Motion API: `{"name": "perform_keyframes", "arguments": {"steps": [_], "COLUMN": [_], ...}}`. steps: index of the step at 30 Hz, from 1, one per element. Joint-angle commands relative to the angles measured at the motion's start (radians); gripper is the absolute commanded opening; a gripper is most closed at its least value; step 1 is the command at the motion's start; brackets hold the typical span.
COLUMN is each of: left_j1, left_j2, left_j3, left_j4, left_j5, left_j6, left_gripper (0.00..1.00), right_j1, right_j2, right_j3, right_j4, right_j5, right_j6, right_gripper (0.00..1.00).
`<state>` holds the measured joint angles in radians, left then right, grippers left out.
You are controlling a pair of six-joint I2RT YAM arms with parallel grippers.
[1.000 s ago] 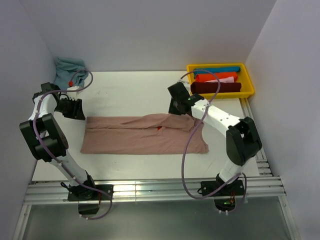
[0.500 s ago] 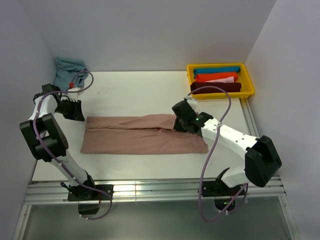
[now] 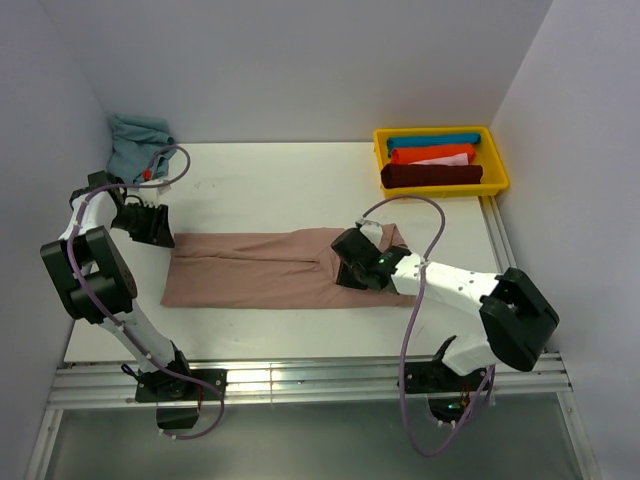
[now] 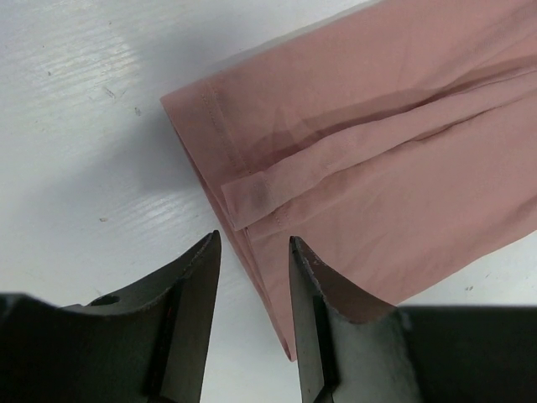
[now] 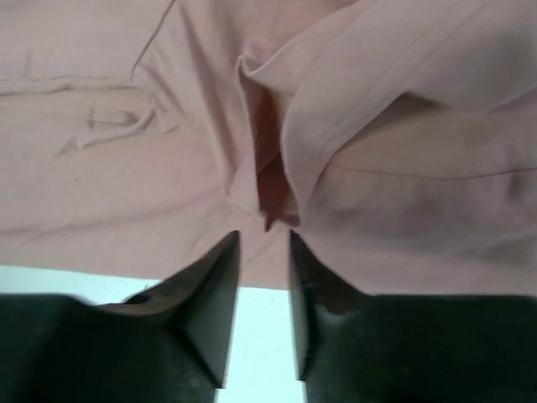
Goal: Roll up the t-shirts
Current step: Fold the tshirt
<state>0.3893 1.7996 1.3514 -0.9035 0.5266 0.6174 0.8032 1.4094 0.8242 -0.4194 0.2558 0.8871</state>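
Pink cloth shows in both wrist views. The left gripper (image 4: 253, 245) has its jaws spread and holds nothing, its tips at the short end of the shirt (image 3: 250, 270), where a narrow folded strip lies on top. The right gripper (image 5: 263, 242) also has its jaws apart and empty, at the shirt's near edge just below a puckered fold. The shirt lies flat as a long folded band across the middle of the table (image 3: 270, 185), the left gripper at its far-left corner, the right over its right part. A yellow tray (image 3: 497, 165) at the far right holds rolls (image 3: 430, 176) in teal, orange and dark red. A blue-grey heap (image 3: 135, 140) sits in the far-left corner.
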Motion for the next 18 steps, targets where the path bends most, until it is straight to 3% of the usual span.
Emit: {"name": "perform_keyframes", "arguments": {"steps": [1, 5, 11, 18], "left_j1": [-0.003, -0.004, -0.004, -0.004], "left_j2": [-0.034, -0.036, -0.028, -0.023], "left_j3": [-0.006, -0.011, -0.005, -0.001], "left_j4": [-0.006, -0.002, -0.003, -0.009], "left_j5": [0.013, 0.009, 0.016, 0.021], "left_j6": [0.022, 0.024, 0.021, 0.025], "left_gripper": [0.43, 0.43, 0.43, 0.43], "right_j1": [0.025, 0.016, -0.125, -0.259], "right_j2": [-0.024, -0.073, -0.072, 0.086], "right_j3": [0.006, 0.071, 0.176, 0.273], "right_j4": [0.016, -0.076, -0.15, -0.128], "right_j5": [0.022, 0.107, 0.137, 0.079], "right_j6": [0.019, -0.005, -0.106, -0.192], "right_gripper": [0.4, 0.52, 0.55, 0.59]}}
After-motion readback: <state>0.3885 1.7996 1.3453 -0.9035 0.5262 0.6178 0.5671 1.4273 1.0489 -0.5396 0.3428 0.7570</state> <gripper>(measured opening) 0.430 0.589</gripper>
